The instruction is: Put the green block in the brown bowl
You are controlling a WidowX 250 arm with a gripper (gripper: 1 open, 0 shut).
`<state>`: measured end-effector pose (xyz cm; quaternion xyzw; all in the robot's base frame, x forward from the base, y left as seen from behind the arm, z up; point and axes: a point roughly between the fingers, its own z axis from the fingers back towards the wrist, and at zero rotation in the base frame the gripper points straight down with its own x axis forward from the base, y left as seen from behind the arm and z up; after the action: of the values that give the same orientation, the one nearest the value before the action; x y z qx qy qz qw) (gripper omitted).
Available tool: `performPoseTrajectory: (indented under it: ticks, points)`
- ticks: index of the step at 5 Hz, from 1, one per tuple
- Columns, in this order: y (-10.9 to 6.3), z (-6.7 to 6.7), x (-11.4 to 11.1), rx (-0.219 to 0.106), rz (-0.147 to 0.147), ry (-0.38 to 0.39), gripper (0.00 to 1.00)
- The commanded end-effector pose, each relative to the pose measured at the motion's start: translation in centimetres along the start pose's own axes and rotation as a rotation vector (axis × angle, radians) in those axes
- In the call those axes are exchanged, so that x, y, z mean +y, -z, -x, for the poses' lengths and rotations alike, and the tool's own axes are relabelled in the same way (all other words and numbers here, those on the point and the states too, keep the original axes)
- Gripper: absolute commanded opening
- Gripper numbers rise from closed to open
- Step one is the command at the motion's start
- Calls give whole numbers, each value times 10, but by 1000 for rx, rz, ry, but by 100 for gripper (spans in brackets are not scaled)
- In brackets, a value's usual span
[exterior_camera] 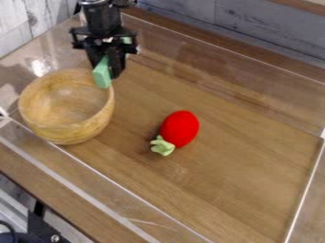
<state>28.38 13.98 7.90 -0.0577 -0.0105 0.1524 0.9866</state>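
Observation:
The green block [101,74] is a light-green bar hanging on end between the fingers of my gripper [105,65], which is shut on it. It is lifted off the table and hovers over the far right rim of the brown bowl [61,109]. The bowl is a round wooden one at the left of the table, and its inside looks empty. The black arm rises from the gripper to the top edge of the view.
A red strawberry toy with green leaves [177,131] lies on the wooden table right of the bowl. Clear plastic walls [152,214] fence the work area on all sides. A clear folded piece [86,28] stands behind the arm.

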Motion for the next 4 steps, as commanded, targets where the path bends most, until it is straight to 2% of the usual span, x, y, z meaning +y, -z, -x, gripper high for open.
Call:
performPoseTrajectory:
  ticks: [1, 2, 3, 4]
  points:
    - [-32, 5, 4, -74, -6, -16, 0]
    - [-37, 17, 12, -71, -5, -45, 0]
    - [-32, 30, 21, -62, -12, -74, 0]
    - [-16, 38, 28, -46, -18, -93, 0]
